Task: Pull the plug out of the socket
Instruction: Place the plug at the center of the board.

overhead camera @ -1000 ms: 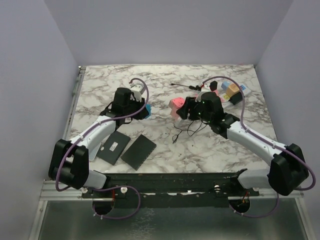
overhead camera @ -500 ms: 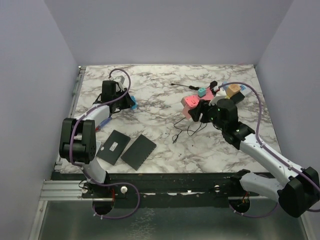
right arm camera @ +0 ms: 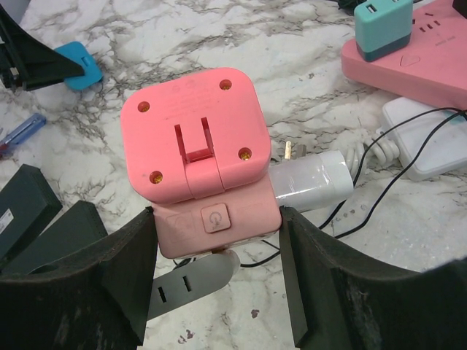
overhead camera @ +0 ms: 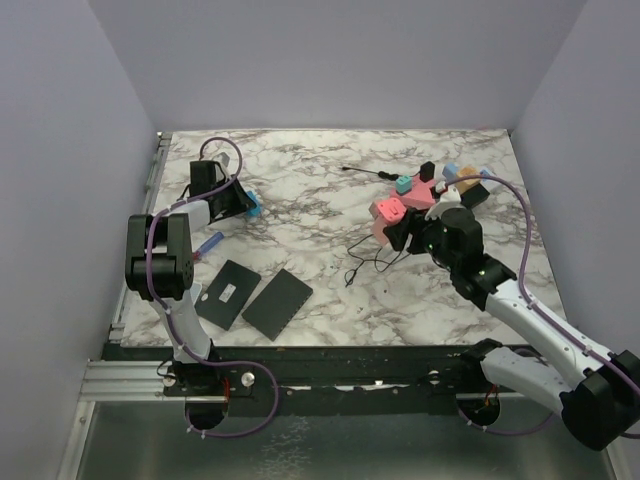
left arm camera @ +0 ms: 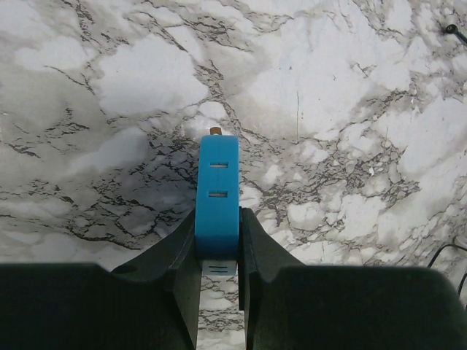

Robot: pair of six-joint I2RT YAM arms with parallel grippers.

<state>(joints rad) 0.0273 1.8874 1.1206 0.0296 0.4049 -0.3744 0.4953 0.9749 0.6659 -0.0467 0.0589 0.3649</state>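
**Top external view: blue plug (overhead camera: 252,207) lying well apart from the power strip (right arm camera: 438,69)**

We are looking down on a marble counter (overhead camera: 320,150) where both arms are reaching out. The left arm is stretching to the far left corner. There the left claw (left arm camera: 217,217) is clamping narrowly on the blue plug, its fingers (left arm camera: 248,240) pressing both flat sides. In the left wrist view a brass prong is showing at the plug's far tip, pointing away from the camera.

Across the counter, the right claw (right arm camera: 217,219) is gripping a pink cube adapter (right arm camera: 193,135), standing about half open with a finger (right arm camera: 321,284) against each side. A white plug (right arm camera: 314,179) is lying just beside the cube. We cannot tell whether it is seated in it.

The power strip is sitting at the far right, beyond the right claw. A teal plug (right arm camera: 383,25) is standing in its near end, and a white box (right arm camera: 427,138) with a black cord is lying just in front.

Two flat black pads (overhead camera: 277,302) are resting near the arm bases.
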